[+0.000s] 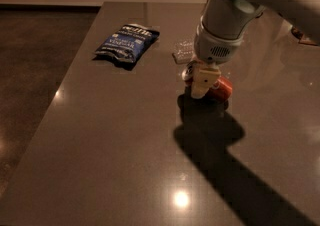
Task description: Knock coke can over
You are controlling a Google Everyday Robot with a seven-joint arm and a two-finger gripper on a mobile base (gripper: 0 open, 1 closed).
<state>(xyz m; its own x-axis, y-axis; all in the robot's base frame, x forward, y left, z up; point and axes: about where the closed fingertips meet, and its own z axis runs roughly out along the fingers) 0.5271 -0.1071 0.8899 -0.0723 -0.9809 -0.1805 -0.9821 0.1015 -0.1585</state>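
Gripper [204, 81] low over grey table [115, 150], pressed against coke can [223, 89]. We cannot tell if gripper is open or closed. Can appears tipped onto side, right of blue chip bag [127, 44]. We judge knock near done. Next: lift straight clear, avoid rolling can.
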